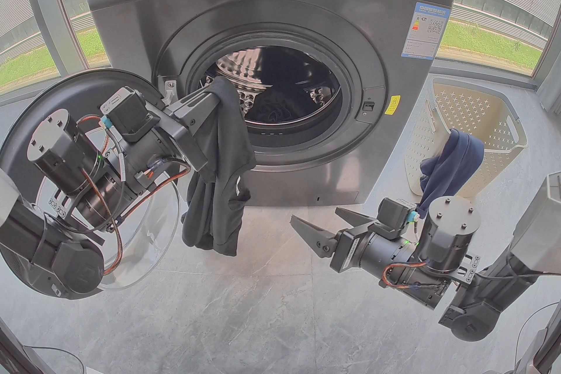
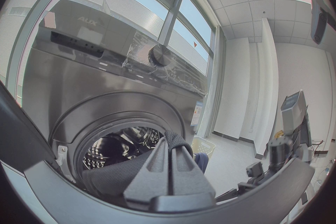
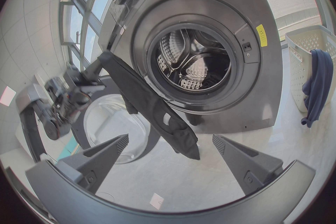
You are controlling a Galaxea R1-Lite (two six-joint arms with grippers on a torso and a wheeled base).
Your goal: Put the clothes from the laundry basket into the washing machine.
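Left gripper (image 1: 213,92): fingers pressed together, pinching a fold of the dark garment (image 1: 219,170); it is held at the left rim of the drum opening (image 1: 274,83).
Dark garment: hangs from the pinch down the washing machine (image 1: 350,42) front panel; its lower end hangs free near the floor (image 1: 263,305).
Right gripper (image 1: 315,220): fingers spread wide, with bare floor showing between them; it sits low in front of the machine, right of the hanging cloth and apart from it.
Left wrist view: the fold of cloth (image 2: 115,172) rises between the closed fingers of the gripper (image 2: 170,144), with the drum just behind.
Right wrist view: between the spread fingers (image 3: 170,139), the garment's (image 3: 150,102) whole length slants across the opening's left rim, past the door glass.
Door (image 1: 58,94): swung fully open to the left, behind the left arm.
Laundry basket (image 1: 485,112): on the floor at the machine's right front corner.
Blue garment (image 1: 453,165): draped over the basket's near rim, hanging down outside it.
Open room: the middle and right of the drum opening stand open; bare floor lies between the two grippers.
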